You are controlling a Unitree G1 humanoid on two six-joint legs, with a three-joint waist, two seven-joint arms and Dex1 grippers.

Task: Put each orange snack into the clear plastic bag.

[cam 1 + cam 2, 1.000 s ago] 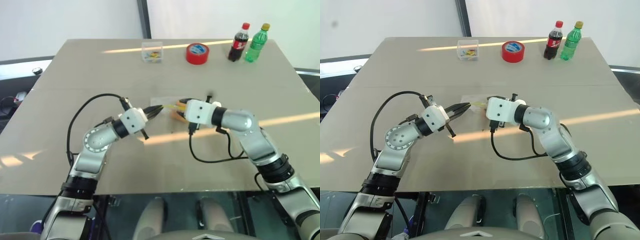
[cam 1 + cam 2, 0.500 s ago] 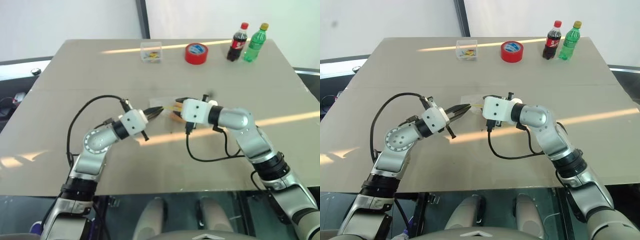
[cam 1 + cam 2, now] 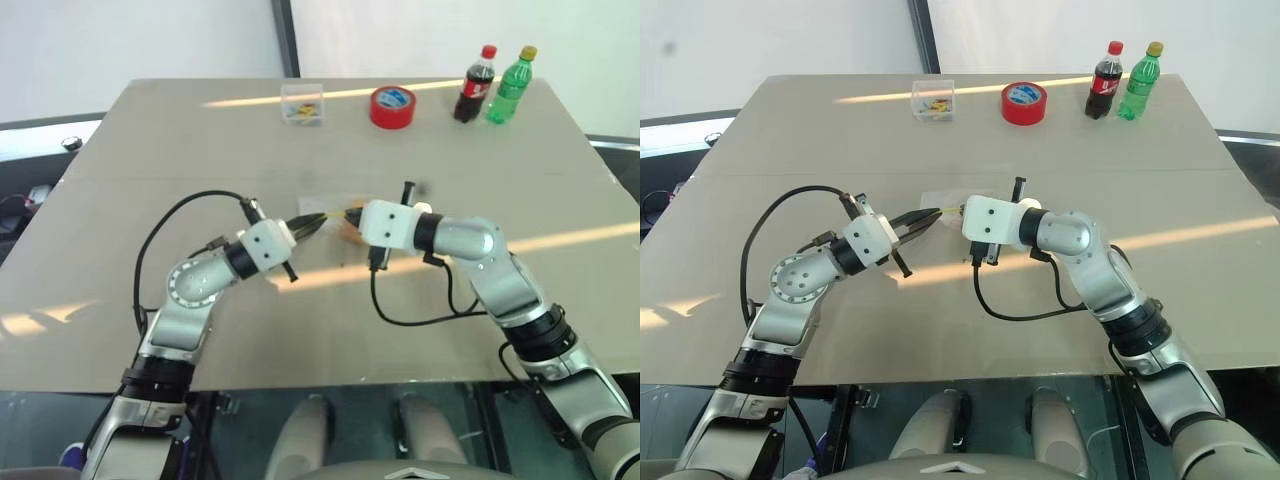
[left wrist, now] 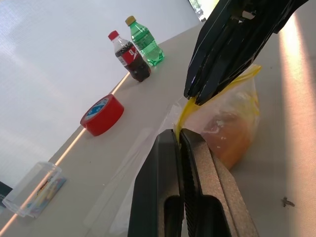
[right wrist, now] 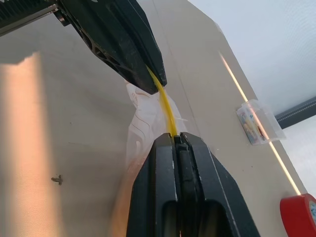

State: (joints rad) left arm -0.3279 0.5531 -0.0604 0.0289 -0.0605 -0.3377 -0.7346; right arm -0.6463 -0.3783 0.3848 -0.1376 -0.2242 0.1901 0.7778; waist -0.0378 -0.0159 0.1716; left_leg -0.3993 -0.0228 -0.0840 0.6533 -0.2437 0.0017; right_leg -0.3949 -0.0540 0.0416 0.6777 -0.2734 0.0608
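While claw-pinched, clear plastic bag (image 4: pixel 224 111) seal-up

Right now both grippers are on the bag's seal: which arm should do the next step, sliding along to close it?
Probably right. The left gripper is shut on the yellow seal strip of the clear plastic bag and anchors it. The right gripper, also shut on the strip, could slide away. An orange snack sits inside.

A broad tan table (image 3: pixel 150 150) fills the room in front of me. Along its far edge sit a small clear box (image 3: pixel 303 103) (something colourful lies inside, too small to make out), a red tape roll (image 3: pixel 393 106) lying flat, then a dark cola bottle (image 3: pixel 476 85) and a green bottle (image 3: pixel 511 86), both upright, just beside each other.
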